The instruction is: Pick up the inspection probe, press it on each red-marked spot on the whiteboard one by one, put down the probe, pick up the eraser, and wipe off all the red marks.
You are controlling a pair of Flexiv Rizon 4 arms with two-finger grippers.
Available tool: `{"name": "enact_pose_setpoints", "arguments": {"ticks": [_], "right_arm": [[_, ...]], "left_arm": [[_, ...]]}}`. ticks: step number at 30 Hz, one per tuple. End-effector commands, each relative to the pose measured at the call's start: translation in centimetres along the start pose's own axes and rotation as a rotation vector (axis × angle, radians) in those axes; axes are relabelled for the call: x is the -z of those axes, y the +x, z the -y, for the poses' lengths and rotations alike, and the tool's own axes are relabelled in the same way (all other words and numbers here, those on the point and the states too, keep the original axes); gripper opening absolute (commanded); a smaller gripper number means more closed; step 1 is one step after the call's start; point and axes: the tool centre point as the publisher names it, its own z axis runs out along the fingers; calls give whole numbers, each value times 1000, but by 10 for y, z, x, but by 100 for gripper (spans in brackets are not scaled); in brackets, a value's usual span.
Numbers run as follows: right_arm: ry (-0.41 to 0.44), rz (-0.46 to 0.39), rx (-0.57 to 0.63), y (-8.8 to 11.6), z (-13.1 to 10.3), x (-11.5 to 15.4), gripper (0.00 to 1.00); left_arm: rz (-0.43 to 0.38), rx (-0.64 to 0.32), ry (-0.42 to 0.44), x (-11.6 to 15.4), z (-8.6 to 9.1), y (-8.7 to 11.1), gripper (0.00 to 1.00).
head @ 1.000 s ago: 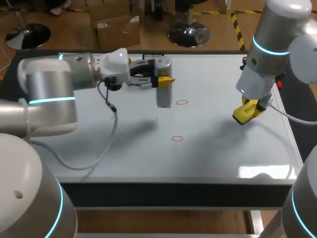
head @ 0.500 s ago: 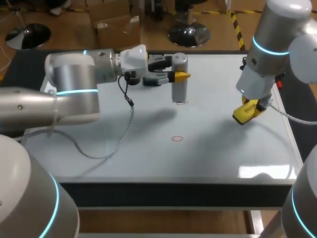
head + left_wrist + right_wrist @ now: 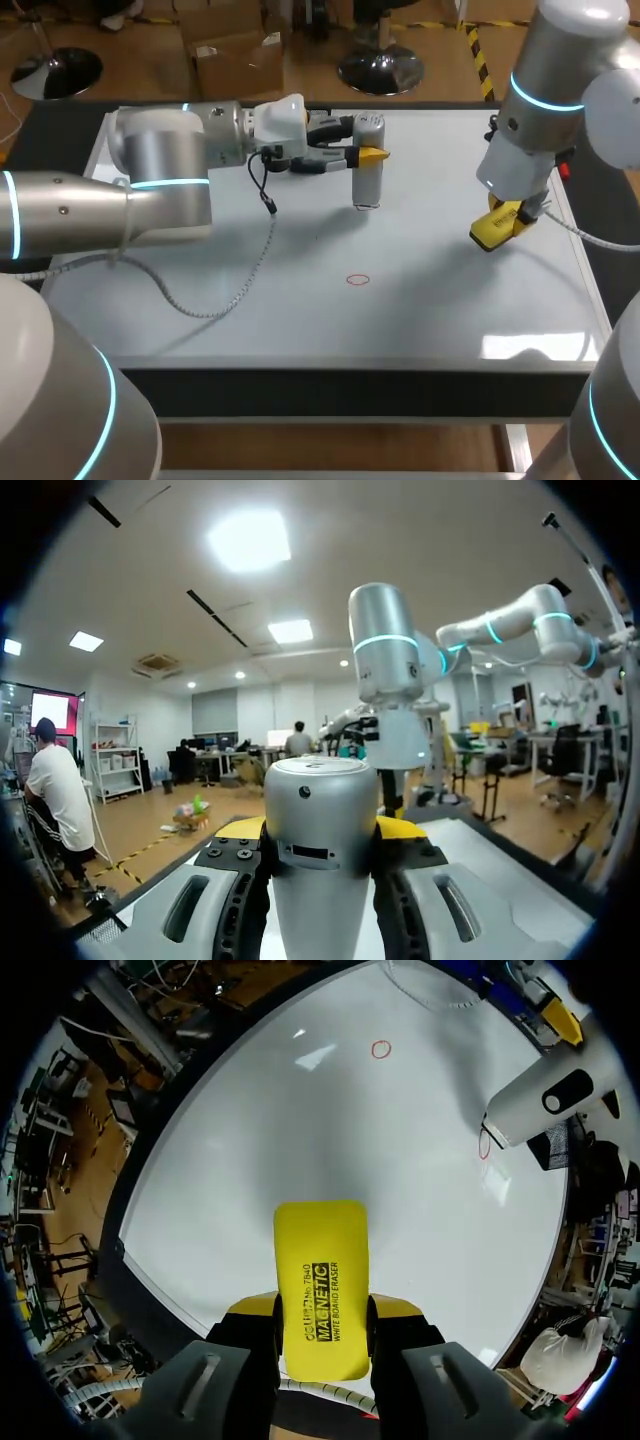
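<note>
The probe looks matt metal, whiteboard glossy, eraser smooth plastic

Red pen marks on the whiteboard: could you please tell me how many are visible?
2. One red ring lies bare near the middle of the whiteboard; the other is partly covered by the tip of the silver cylindrical probe. Others could be hidden.

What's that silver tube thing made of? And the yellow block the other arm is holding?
The probe looks like metal, or plastic painted to look like metal: its smooth grey body has a soft, satin shine. The eraser looks like hard plastic: even bright yellow, matte, with rounded corners and black print. Neither can be told for sure by look alone.
</note>
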Motion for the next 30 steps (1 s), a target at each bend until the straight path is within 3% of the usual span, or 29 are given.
{"name": "enact_pose_setpoints", "arguments": {"ticks": [1, 30], "right_arm": [[2, -2, 2, 0, 1, 0, 0], [2, -2, 2, 0, 1, 0, 0]], "left_arm": [[-5, 0, 7, -3, -6, -4, 0], [-15, 6, -1, -9, -28, -8, 0]]}}
